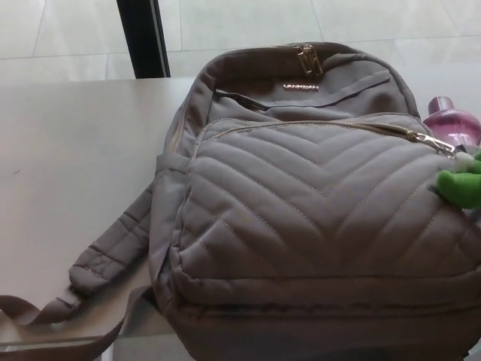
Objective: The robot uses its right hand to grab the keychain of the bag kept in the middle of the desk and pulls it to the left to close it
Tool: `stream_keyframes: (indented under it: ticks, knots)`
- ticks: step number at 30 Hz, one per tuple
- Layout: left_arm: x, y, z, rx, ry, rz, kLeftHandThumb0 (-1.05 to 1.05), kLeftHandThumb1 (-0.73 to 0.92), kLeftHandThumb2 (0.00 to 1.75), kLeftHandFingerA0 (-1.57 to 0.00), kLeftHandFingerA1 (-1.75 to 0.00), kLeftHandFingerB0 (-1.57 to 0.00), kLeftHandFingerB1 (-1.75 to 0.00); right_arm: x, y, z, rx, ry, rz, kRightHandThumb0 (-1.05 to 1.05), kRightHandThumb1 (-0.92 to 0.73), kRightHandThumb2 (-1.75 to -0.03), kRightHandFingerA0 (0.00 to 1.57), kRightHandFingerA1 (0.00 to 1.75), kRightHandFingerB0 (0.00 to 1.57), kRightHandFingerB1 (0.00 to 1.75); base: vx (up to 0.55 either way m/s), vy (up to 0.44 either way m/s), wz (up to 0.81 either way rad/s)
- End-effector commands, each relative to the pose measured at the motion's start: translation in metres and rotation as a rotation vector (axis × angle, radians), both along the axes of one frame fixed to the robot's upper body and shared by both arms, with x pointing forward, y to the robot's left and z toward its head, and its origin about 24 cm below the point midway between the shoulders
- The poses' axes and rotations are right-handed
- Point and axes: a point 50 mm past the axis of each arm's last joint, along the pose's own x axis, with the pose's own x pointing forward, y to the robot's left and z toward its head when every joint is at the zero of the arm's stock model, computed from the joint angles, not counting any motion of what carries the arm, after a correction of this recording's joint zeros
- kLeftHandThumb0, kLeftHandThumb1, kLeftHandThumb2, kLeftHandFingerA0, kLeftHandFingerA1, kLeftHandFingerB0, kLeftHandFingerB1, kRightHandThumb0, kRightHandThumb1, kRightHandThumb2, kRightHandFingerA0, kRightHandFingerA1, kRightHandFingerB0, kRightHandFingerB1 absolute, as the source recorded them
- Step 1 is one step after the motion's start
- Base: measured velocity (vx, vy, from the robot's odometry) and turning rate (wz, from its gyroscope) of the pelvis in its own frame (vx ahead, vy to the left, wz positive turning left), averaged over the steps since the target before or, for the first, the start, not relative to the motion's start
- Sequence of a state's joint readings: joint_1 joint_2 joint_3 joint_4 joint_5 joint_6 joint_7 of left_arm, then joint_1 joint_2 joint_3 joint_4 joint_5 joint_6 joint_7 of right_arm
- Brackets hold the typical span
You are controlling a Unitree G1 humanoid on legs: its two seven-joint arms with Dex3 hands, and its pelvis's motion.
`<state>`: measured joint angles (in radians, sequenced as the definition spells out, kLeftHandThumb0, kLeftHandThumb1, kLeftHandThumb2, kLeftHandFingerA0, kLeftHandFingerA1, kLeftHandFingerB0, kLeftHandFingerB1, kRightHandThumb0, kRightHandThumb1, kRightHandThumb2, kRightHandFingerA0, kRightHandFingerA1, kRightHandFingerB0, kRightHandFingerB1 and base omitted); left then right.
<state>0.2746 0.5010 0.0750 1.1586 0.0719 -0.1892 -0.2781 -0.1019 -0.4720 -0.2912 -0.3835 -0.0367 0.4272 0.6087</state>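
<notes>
1. Right hand is out of the head view, and so is the left hand; whether the right hand is wide, narrow or holding anything cannot be told.
2. Pale grey desk (pixel 68 150) fills the left and middle of the view; light floor tiles and a black post (pixel 143 37) lie beyond its far edge.
3. Grey-brown quilted bag (pixel 316 218) lies flat across the middle and right of the desk, top end away from the robot; its near edge runs off the bottom of the view.
4. Padded strap (pixel 113 252) trails from the bag's left side toward the near-left corner.
5. Pink bottle (pixel 451 120) stands just beside the bag's upper right, partly hidden behind it.
6. Gold zip (pixel 316 124) curves along the top of the quilted front pocket; its pull (pixel 432 141) sits at the right end.
7. Green plush keychain (pixel 460 188) hangs just below that pull, touching the pocket's right side; the view's right edge cuts it off.
8. Step in hand, as a judgement: the reach for the keychain; nothing visibly grips it, and with the pull at the right end the pocket reads as not yet closed.
9. Next move calls for the right hand to close firmly on the keychain; then a steady pull leftward along the zip's curve, low enough that the bag does not slide or lift.
</notes>
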Motion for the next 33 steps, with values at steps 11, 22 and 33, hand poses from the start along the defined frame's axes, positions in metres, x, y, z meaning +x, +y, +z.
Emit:
stream_keyframes:
  ticks: [11, 22, 33]
  knots:
    - [0.0, 0.004, 0.004, 0.018, -0.018, -0.011, -0.61, 0.92, 0.86, -0.36, -0.53, -0.24, -0.45, -0.003, 0.012, -0.005, -0.048, 0.265, 0.054, -0.23, -0.49, -0.94, 1.07, 1.24, 0.07, 0.47, 0.0, 0.0, 0.0]
    - [0.004, 0.003, 0.002, 0.03, -0.012, -0.02, -0.6, 0.92, 0.84, -0.38, -0.53, -0.26, -0.45, -0.01, 0.0, -0.016, -0.093, 0.366, 0.012, -0.32, -0.65, -0.69, 0.92, 1.61, 0.08, 0.21, 0.0, 0.0, 0.0]
    - [0.002, 0.003, 0.002, 0.031, -0.001, -0.026, -0.64, 0.92, 0.85, -0.38, -0.51, -0.25, -0.44, -0.003, 0.005, -0.012, -0.05, 0.272, 0.062, -0.32, -0.69, -0.61, 0.76, 1.41, 0.24, 0.32, 0.0, 0.0, 0.0]
